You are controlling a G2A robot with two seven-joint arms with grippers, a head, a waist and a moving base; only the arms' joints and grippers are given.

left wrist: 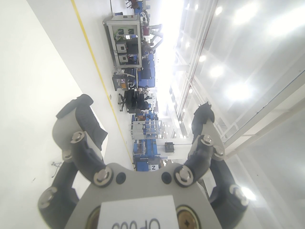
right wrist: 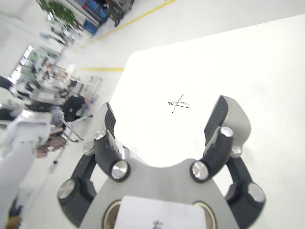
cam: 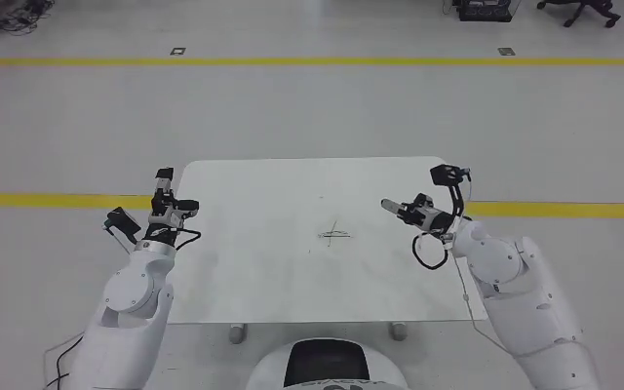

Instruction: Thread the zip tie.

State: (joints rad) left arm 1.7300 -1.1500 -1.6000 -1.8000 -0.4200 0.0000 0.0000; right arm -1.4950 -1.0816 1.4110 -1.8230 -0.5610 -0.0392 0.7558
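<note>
The zip tie (cam: 333, 234) lies in the middle of the desk (cam: 253, 278), and the left claw (left wrist: 143, 110) by the left edge and right claw (right wrist: 166, 113) by the right edge are spread wide, holding nothing, so a grab might just push the thin tie away.

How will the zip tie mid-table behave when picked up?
Probably light and bendy: the zip tie looks very thin. It lies flat on the smooth white table, so it may slide rather than lift. Unlikely to roll.
</note>
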